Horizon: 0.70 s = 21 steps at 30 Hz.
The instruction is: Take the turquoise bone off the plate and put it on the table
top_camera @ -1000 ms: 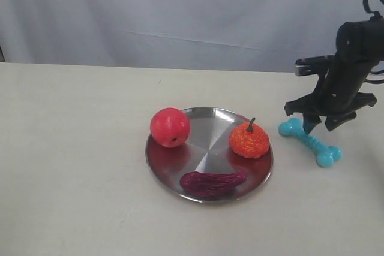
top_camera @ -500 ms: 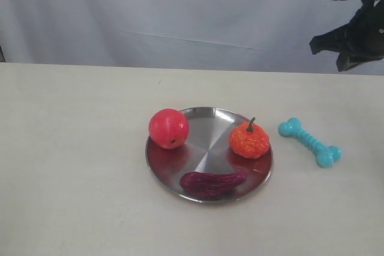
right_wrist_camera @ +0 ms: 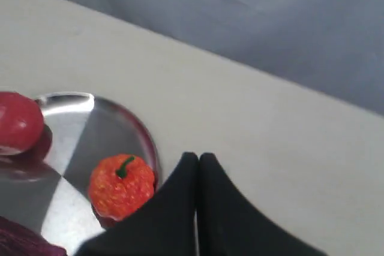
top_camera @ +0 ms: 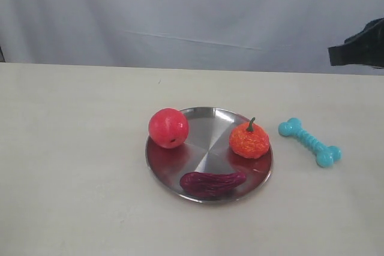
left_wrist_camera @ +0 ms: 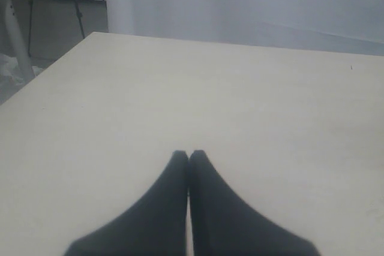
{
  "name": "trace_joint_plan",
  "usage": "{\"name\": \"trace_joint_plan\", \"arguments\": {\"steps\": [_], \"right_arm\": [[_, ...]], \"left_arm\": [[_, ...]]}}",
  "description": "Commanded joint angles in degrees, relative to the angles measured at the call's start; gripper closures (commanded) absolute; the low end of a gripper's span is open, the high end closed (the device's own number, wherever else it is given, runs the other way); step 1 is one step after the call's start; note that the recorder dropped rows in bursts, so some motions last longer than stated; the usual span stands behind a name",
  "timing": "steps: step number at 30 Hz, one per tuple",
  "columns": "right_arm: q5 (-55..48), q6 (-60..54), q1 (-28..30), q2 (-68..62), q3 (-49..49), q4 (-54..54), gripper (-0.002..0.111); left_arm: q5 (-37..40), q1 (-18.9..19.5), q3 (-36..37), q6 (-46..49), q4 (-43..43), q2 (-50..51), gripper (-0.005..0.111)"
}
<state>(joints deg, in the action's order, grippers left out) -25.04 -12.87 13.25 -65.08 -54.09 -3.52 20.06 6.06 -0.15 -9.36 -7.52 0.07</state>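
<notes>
Turquoise bone (top_camera: pixel 309 142) on table (top_camera: pixel 72 166); right tool (right_wrist_camera: pixel 195 157) half-cropped

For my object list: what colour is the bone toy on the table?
The bone toy is turquoise; exterior view.

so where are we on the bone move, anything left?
Done: the turquoise bone lies on the table, to the right of the plate and clear of its rim. In hand: nothing. The right gripper is shut and empty, up off the table, and the left gripper is shut over the table. Left: nothing visible for this task.
</notes>
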Motion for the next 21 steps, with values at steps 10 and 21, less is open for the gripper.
{"name": "trace_joint_plan", "arguments": {"steps": [10, 21], "right_arm": [[4.1, 6.9, -11.4, 29.4, 6.6, -0.1, 0.109], [-3.4, 7.7, -11.6, 49.2, 6.6, 2.3, 0.109]], "left_arm": [[-0.2, -0.3, 0.1, 0.0, 0.0, -0.1, 0.107], [-0.2, -0.3, 0.1, 0.0, 0.0, -0.1, 0.107]]}}
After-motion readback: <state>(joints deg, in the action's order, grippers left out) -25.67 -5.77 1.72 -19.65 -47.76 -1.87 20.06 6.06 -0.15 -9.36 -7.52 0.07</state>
